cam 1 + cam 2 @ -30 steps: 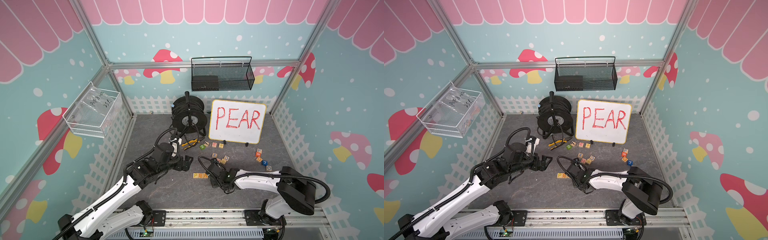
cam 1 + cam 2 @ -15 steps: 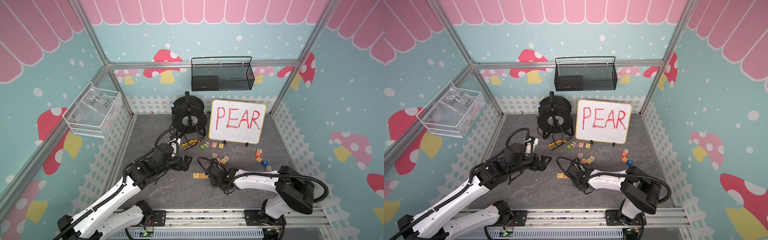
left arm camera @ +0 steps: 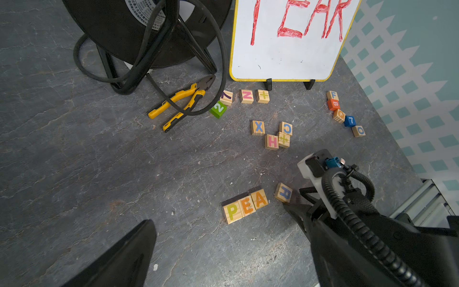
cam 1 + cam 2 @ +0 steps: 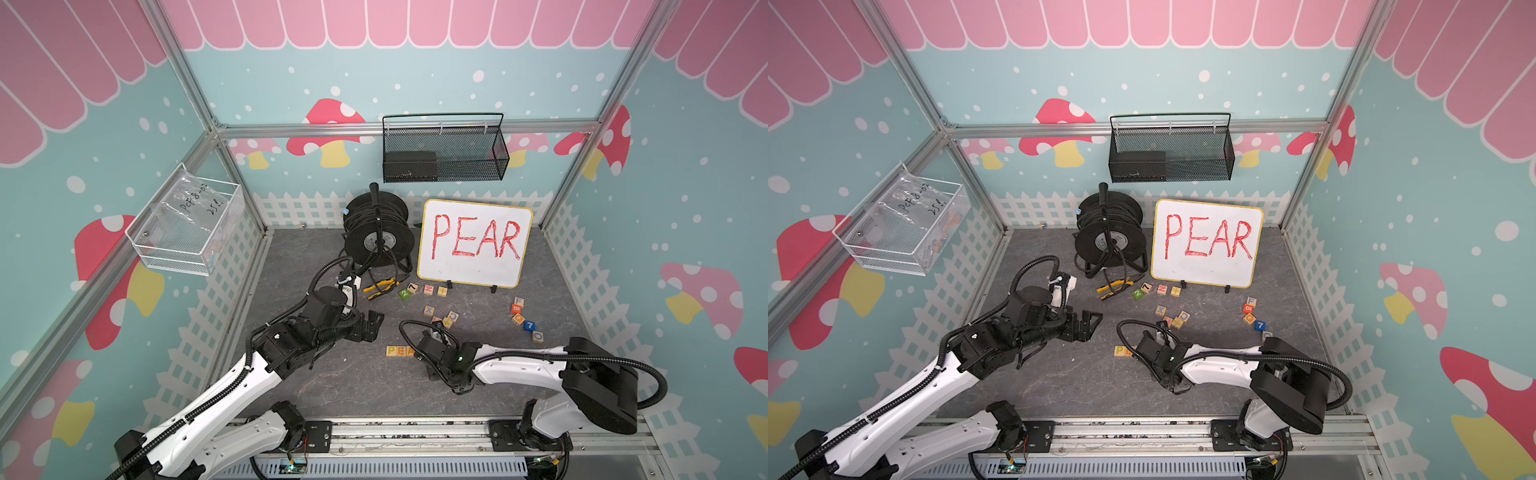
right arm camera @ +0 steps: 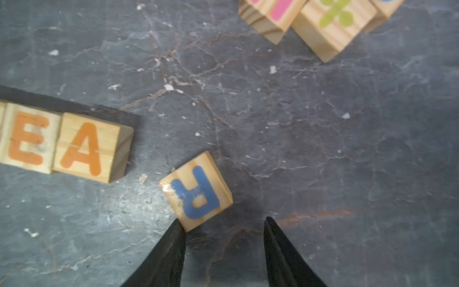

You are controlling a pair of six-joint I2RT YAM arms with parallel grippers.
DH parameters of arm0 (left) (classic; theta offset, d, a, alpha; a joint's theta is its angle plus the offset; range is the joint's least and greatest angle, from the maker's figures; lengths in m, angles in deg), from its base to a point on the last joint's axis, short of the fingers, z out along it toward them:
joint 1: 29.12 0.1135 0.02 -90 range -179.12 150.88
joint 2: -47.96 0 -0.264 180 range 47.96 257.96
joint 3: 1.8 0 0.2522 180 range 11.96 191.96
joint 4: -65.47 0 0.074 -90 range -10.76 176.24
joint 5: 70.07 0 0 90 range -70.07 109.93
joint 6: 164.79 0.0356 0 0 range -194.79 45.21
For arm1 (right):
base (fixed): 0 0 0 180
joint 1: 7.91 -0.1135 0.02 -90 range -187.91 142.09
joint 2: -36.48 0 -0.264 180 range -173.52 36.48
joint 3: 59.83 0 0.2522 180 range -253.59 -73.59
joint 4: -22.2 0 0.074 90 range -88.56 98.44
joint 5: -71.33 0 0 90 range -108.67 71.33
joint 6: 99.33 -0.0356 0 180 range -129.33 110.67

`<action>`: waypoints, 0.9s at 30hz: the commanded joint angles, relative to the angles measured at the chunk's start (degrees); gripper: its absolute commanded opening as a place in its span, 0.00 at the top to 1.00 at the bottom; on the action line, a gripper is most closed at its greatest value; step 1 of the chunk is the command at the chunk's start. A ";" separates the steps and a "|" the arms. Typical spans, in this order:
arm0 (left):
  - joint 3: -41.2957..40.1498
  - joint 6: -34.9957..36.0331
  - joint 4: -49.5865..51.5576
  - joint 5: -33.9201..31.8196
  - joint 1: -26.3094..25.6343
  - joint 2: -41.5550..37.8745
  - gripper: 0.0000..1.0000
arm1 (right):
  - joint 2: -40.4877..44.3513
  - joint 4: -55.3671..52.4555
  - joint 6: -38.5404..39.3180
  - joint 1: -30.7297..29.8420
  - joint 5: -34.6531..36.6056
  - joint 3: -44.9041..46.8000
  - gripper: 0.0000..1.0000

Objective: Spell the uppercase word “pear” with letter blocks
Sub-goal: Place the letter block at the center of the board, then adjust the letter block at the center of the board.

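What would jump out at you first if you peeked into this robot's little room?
The white board with a yellow rim and big red PEAR, propped at the back beside the black cable reel, grabs the eye first. Next come the small wooden cubes reading P, E, A in a touching row, with the blue-lettered R cube set apart and turned askew by the open right gripper.
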 commanded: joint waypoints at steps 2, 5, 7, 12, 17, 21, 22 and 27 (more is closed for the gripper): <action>-0.43 -0.40 0.24 -0.83 0.19 -0.33 0.01 | 2.42 -3.21 -6.28 -0.21 3.21 2.38 0.45; -0.35 -0.36 0.21 -0.77 0.19 0.10 0.01 | 3.19 -2.74 -6.67 0.21 4.85 2.92 0.44; -0.29 -0.36 0.16 -0.62 0.16 0.38 0.01 | 3.01 -1.56 -6.67 0.97 5.58 2.94 0.43; -0.52 -0.29 0.26 -1.03 0.19 0.23 0.01 | 2.53 0.46 -6.49 1.90 5.69 2.74 0.43; -0.44 -0.31 0.25 -1.25 0.24 0.34 0.01 | 5.63 -0.87 -6.67 2.43 5.76 3.71 0.43; -0.26 -0.36 0.17 -0.84 0.25 0.79 0.01 | 9.03 -3.40 -5.38 2.56 4.58 3.39 0.42; -0.34 -0.36 0.16 -0.82 0.28 0.88 0.01 | 9.41 -4.33 -5.19 2.52 4.14 2.95 0.41; -0.35 -0.44 -0.01 -0.79 0.23 0.61 0.00 | 9.13 -4.22 -1.85 2.35 -1.27 2.01 0.37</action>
